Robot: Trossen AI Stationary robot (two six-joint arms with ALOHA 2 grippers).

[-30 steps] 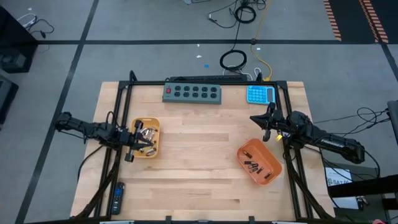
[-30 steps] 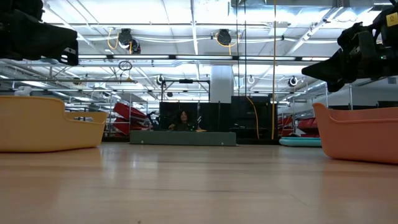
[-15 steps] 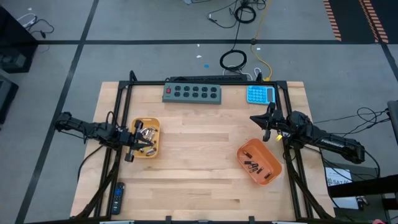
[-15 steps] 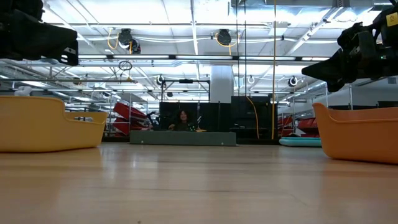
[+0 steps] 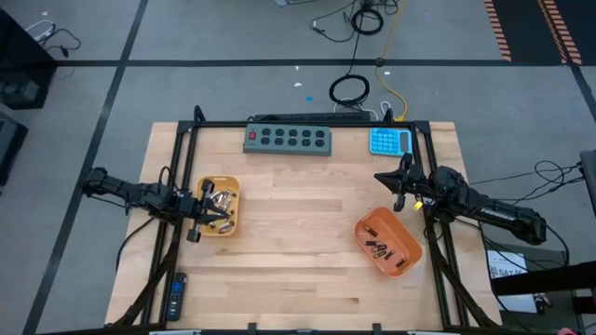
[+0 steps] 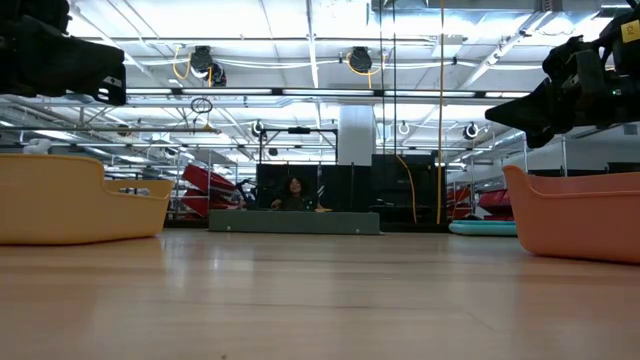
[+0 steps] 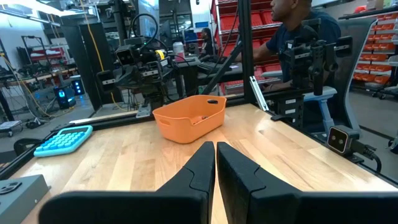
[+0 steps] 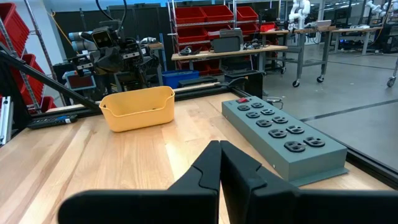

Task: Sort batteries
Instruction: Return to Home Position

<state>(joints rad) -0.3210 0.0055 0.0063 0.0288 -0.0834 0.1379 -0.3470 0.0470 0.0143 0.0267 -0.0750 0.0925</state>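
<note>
A yellow-orange tray [image 5: 229, 190] at the table's left holds silver and dark batteries [image 5: 220, 208]. An orange tray [image 5: 402, 234] at the right holds a few dark batteries [image 5: 381, 248]. My left gripper [image 5: 210, 210] hovers over the left tray, pointing toward the table's right; it is shut and empty in the left wrist view [image 7: 215, 147]. My right gripper [image 5: 389, 184] is raised just beyond the far side of the orange tray, pointing toward the table's left. It is shut and empty in the right wrist view [image 8: 219, 145]. In the low view both trays [image 6: 75, 197] [image 6: 575, 215] rest flat on the table.
A grey power strip [image 5: 289, 139] and a blue calculator [image 5: 390, 141] lie at the far edge. A black remote control [image 5: 176, 296] lies at the near left corner. Bare wood [image 5: 298, 214] lies between the trays. People show in the room behind.
</note>
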